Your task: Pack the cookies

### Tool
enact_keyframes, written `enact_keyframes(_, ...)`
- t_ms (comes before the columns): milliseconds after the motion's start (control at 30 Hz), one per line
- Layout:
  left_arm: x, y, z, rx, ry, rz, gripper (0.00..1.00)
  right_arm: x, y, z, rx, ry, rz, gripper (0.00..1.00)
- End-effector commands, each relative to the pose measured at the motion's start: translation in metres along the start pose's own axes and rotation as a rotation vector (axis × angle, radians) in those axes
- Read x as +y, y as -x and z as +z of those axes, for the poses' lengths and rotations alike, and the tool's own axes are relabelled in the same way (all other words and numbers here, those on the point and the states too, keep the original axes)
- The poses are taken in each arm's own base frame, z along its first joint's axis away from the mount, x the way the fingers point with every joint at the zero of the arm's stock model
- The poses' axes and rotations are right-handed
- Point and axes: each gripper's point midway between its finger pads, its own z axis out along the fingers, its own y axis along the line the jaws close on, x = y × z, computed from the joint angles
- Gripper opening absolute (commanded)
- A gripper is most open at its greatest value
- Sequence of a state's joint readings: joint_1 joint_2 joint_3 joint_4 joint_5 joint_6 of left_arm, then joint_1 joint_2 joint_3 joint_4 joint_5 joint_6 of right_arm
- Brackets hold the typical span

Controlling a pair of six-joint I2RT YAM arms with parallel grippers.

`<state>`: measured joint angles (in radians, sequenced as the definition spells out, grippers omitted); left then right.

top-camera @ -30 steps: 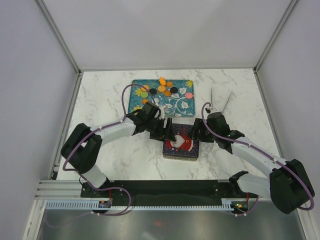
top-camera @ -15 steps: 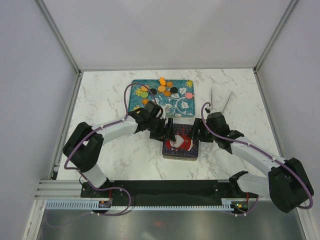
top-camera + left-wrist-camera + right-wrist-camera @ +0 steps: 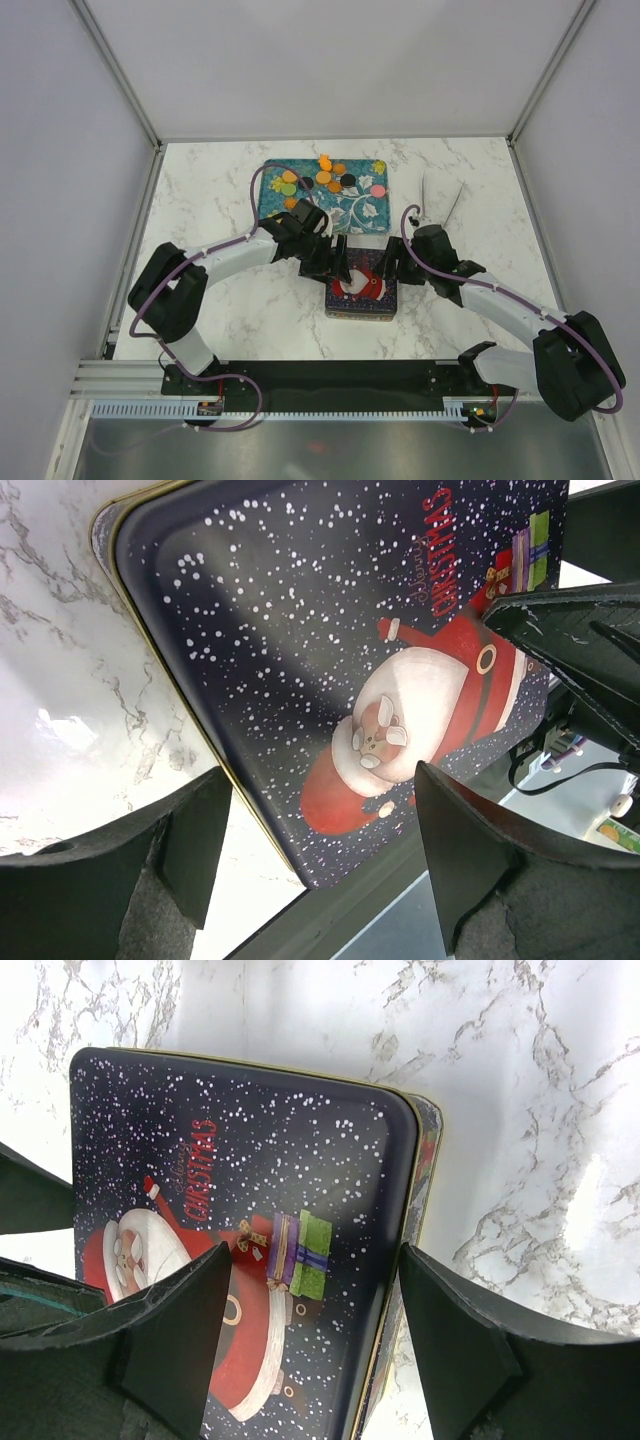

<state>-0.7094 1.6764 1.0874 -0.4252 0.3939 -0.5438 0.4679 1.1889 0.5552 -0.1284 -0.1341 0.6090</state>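
- Left gripper (image 3: 318, 810) and right gripper (image 3: 312, 1270): jaws spread wide, empty, straddling left and right ends of the Santa Christmas tin (image 3: 362, 290).
- Cookies (image 3: 325, 180): on the teal floral tray (image 3: 372, 218), just beyond the tin.
- Step in hand: probably lid removal; contact unclear.
- Next: grip both lid edges, lift evenly.

Tin (image 3: 360, 300) sits on the table (image 3: 220, 200), between the left gripper (image 3: 335, 264) and the right gripper (image 3: 388, 265). Its lid (image 3: 300, 660) is on top. Left gripper is over the tin's far-left corner, right gripper over its far-right corner, each set of jaws spread wide above the lid. Seen from either wrist, the lid lies under and ahead of the fingers, with the other gripper across it. Tray (image 3: 365, 215) lies just beyond the left gripper. Cookies (image 3: 325, 179) lie on the tray's far half. A thin utensil (image 3: 440, 205) lies on the table beyond the right gripper, right of the tray.
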Motion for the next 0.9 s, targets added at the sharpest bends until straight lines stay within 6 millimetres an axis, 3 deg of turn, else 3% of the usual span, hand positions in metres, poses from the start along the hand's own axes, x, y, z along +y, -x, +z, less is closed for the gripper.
enact_keyframes(0,-0.021,0.019,-0.001,-0.042,-0.062,0.070,0.80,0.004,-0.009,0.002,0.032,0.031,0.002,0.76)
enact_keyframes(267,-0.019,0.016,0.003,-0.027,-0.056,0.061,0.80,0.002,-0.014,0.003,0.040,0.031,0.007,0.74)
enact_keyframes(500,-0.013,0.013,0.007,-0.012,-0.040,0.052,0.80,0.002,-0.021,0.006,0.051,0.053,0.022,0.66)
enact_keyframes(533,-0.012,0.012,0.009,-0.009,-0.035,0.051,0.80,0.006,-0.023,0.006,0.050,0.071,0.020,0.61)
enact_keyframes(733,-0.008,0.011,0.009,-0.007,-0.014,0.050,0.80,0.031,-0.036,0.011,0.070,0.106,-0.015,0.58)
enact_keyframes(867,-0.002,0.009,0.007,-0.006,0.012,0.054,0.80,0.051,-0.043,0.015,0.080,0.160,-0.045,0.50)
